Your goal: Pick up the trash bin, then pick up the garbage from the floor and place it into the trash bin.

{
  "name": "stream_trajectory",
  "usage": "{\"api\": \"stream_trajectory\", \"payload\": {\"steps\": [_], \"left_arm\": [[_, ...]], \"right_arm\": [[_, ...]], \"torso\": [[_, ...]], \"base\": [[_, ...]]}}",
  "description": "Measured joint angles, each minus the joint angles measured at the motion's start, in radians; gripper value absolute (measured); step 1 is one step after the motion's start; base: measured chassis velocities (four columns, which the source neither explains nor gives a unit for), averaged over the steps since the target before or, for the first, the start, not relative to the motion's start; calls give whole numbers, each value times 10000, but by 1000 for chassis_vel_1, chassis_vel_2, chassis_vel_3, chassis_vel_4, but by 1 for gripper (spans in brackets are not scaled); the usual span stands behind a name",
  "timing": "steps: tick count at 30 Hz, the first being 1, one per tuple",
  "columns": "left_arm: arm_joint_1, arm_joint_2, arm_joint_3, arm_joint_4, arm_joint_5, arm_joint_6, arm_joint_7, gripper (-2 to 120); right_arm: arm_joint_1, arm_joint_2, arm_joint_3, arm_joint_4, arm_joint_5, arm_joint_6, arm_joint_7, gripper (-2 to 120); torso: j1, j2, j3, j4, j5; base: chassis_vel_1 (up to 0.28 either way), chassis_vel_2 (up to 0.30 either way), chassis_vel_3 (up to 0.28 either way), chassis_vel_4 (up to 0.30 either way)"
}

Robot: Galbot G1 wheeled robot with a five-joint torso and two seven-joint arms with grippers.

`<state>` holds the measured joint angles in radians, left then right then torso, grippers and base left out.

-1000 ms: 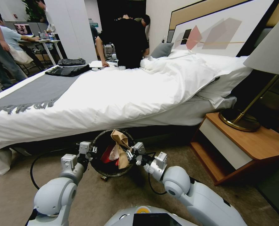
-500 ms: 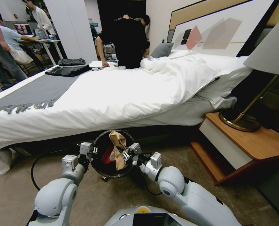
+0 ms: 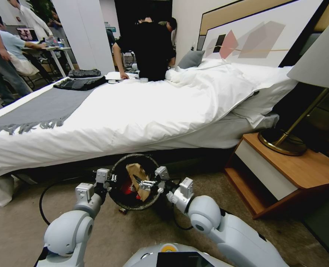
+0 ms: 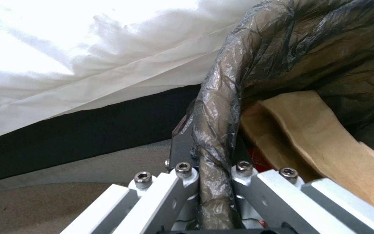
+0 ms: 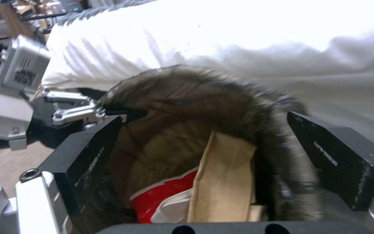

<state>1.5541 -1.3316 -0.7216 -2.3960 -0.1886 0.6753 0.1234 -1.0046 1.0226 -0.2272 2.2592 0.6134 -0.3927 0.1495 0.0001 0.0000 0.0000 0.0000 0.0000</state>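
Since earlier, brown paper (image 3: 136, 177) dropped into trash bin (image 3: 114, 194); my right gripper (image 3: 146, 184) looks spread open, left gripper (image 3: 110, 178) clamps bin rim.

Bed (image 3: 142, 111) with white duvet (image 3: 194, 92) and grey throw (image 3: 35, 109), dark clothes (image 3: 79, 83) lying on it. Wooden nightstand (image 3: 301, 170) beside the bed carries a brass lamp (image 3: 283, 142).
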Motion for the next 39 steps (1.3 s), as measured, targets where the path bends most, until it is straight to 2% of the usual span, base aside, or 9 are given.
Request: {"api": "stream_trajectory", "payload": {"steps": [9,14,17,21,25,26,27,30,39], "left_arm": [[-84,-37,148,66,77,-26,15,1],[-100,-82,202,76,131,-40,18,1],[-91,-160,-7,74,107,-61,19,1],[-53,-188,-99,64,96,-83,18,1],[-48,-185,-134,28,48,-91,19,1],[-46,-182,-176,19,15,-92,19,1],[-46,-182,-176,19,15,-92,19,1],[-24,-154,-290,9,-69,-94,20,1],[137,-184,-516,-93,-148,-119,24,1]], "right_arm": [[-739,-462,1114,657,-7,39,-109,100],[-1595,-786,2300,1363,-38,152,-304,100],[-2542,-1048,3193,1926,-572,749,205,100],[-3021,-937,3656,1929,-1103,1117,862,100],[-4018,-378,5050,1657,-1980,1677,904,100],[-4457,-18,5754,1518,-2504,1967,536,100],[-4457,-18,5754,1518,-2504,1967,536,100],[-5523,1097,7150,1244,-3614,2715,-521,100],[-7327,2726,8134,843,-4734,4117,-1028,100]], "torso": [[0,0,0,0,1],[-1,0,0,-1,1],[0,0,0,-2,0],[-1,0,0,2,0],[-1,0,0,2,0],[0,0,0,-1,0],[0,0,0,-1,0],[-1,0,-1,-2,1],[-1,1,1,1,-1]], "base": [[0,0,0,0],[0,0,0,0],[0,0,0,0],[0,0,0,0],[0,0,0,0],[0,0,0,0],[0,0,0,0],[0,0,0,0],[0,0,0,0]]}}
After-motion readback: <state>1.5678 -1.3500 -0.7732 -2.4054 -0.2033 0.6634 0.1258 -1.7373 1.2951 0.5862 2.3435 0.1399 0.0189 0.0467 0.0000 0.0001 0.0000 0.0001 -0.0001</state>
